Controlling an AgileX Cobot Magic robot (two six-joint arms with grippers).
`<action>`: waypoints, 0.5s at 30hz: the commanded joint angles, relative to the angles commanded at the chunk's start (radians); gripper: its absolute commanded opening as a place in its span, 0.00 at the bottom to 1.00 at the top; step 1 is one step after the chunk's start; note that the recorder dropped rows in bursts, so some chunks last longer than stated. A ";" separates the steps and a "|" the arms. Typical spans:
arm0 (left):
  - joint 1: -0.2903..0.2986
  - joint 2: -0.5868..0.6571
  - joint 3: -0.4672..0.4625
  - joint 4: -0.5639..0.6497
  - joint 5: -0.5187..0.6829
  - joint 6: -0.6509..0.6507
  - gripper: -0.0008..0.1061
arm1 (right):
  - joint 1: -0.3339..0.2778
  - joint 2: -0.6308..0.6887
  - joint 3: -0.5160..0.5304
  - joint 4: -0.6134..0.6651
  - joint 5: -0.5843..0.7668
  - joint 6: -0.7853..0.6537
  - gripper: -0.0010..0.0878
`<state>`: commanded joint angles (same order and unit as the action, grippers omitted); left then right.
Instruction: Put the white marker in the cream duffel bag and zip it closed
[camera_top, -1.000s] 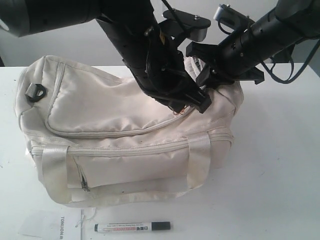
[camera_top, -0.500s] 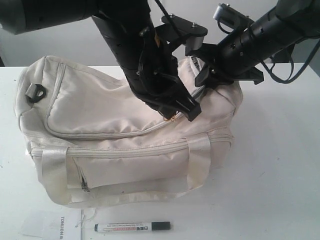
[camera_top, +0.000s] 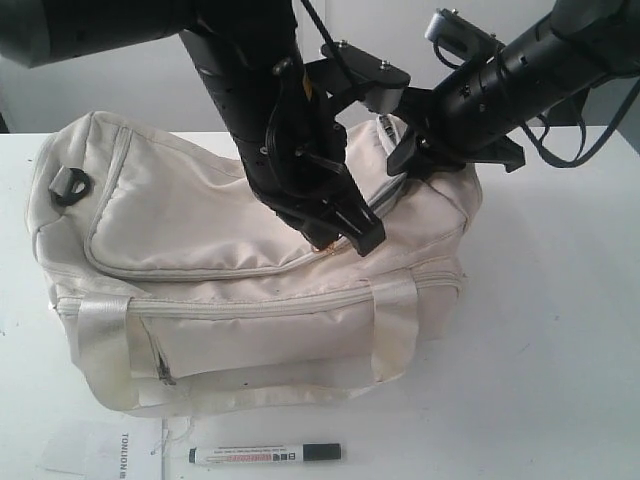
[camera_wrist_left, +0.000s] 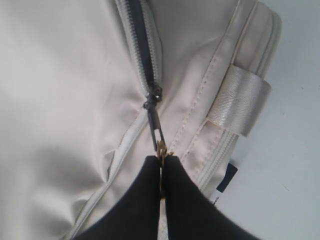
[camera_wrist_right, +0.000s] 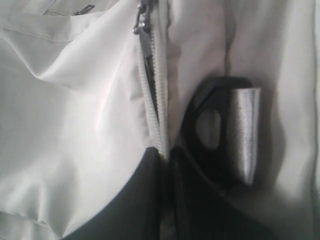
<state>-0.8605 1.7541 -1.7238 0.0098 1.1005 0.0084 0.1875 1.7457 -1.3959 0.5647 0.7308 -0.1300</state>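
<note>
A white counter (camera_top: 560, 330) carries a large cream bag (camera_top: 200, 230) that lies on its side, with its front pocket and pale handles facing the camera. Two black arms reach down onto the bag's top near its right end. The left arm (camera_top: 250, 90) crosses the curved flap, and the right arm (camera_top: 520, 70) comes in from the far right corner. The left fingers (camera_wrist_left: 142, 195) are clenched on the metal zip pull (camera_wrist_left: 155, 127). Beyond the slider the zip shows a narrow dark gap. The right fingers (camera_wrist_right: 132, 205) are pressed together on the bag's fabric at the edge of the zip, just beside a dark end ring (camera_wrist_right: 212, 125) in its webbing loop. A printed paper sheet (camera_top: 100, 448) lies at the front left edge of the counter. The marker (camera_top: 265, 454) lies flat on the counter in front of the bag, outside it and clear of both arms, with its black cap pointing right.
</note>
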 joint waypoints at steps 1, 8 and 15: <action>0.000 -0.002 0.000 0.000 -0.009 0.000 0.01 | -0.004 -0.001 0.000 0.000 0.000 0.000 0.01; 0.000 -0.004 0.000 0.000 -0.005 0.031 0.01 | -0.023 -0.010 0.000 0.000 0.000 -0.002 0.01; 0.000 -0.006 0.000 0.000 0.044 0.052 0.01 | -0.047 -0.010 0.000 0.000 0.005 -0.002 0.01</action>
<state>-0.8605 1.7483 -1.7238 0.0098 1.1450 0.0605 0.1401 1.7353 -1.3959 0.5645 0.7353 -0.1323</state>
